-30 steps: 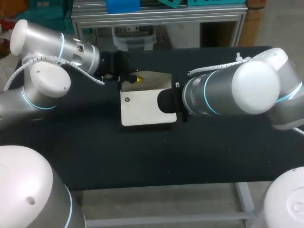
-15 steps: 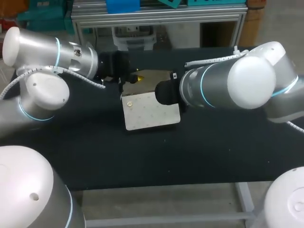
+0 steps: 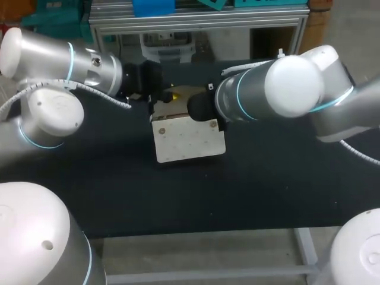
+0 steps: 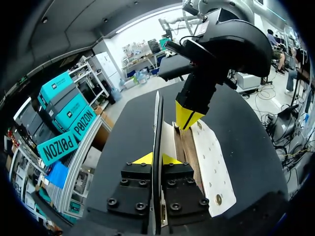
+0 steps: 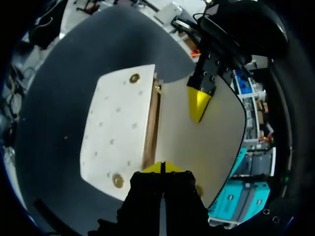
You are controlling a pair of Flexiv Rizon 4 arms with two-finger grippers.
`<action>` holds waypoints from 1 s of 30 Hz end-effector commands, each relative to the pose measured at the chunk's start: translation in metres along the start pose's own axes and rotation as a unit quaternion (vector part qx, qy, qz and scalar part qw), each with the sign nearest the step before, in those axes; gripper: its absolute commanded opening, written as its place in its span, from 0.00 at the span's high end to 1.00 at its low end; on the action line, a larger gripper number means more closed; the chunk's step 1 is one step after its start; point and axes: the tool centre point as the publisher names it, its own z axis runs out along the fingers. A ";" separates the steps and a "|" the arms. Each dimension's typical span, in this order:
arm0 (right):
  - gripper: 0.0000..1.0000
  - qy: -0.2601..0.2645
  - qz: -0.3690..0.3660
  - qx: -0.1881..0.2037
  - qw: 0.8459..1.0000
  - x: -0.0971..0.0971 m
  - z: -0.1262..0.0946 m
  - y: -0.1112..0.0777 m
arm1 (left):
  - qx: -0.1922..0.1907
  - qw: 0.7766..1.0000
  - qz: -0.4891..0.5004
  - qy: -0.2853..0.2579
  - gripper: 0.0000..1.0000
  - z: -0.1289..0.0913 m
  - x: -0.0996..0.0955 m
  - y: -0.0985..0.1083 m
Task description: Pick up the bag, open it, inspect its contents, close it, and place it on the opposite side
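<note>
On the black table [image 3: 237, 196], midway across: cream bag [image 3: 187, 139], dotted front panel nearest. Just behind, at its mouth, right gripper [image 5: 162, 166] pinched narrow on the bag's edge (tips almost meeting). Farthest, left gripper [image 4: 155, 160] clamping the raised flap [image 5: 211, 132], edge-on between its fingers.

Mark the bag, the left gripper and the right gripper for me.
bag [image 5: 115, 137]: right wrist view, on its white front panel.
left gripper [image 4: 156, 159]: left wrist view, midway between its yellow tips.
right gripper [image 5: 162, 167]: right wrist view, midway between its yellow tips.
</note>
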 end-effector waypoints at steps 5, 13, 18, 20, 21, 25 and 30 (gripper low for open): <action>1.00 0.024 0.003 0.001 1.000 0.000 0.022 0.004 | 0.012 1.000 -0.007 -0.010 1.00 -0.005 -0.002 -0.007; 1.00 0.039 0.006 0.005 0.999 0.025 0.015 0.010 | 0.022 0.999 -0.016 -0.024 1.00 -0.010 -0.007 -0.009; 1.00 0.041 0.008 0.010 0.999 0.038 0.007 0.013 | 0.024 0.999 -0.018 -0.029 1.00 -0.011 -0.007 -0.009; 1.00 0.044 0.011 0.011 0.999 0.042 0.006 0.012 | 0.025 0.999 -0.018 -0.031 1.00 -0.012 -0.007 -0.009; 1.00 0.045 0.013 0.011 0.999 0.043 0.006 0.012 | 0.026 0.999 -0.018 -0.031 1.00 -0.012 -0.006 -0.009; 1.00 0.051 0.021 0.012 0.998 0.047 0.007 0.009 | 0.029 0.999 -0.016 -0.031 1.00 -0.013 -0.004 -0.009; 1.00 0.025 0.027 0.015 0.999 0.035 0.001 0.006 | 0.027 0.999 -0.009 -0.025 1.00 -0.010 0.001 -0.009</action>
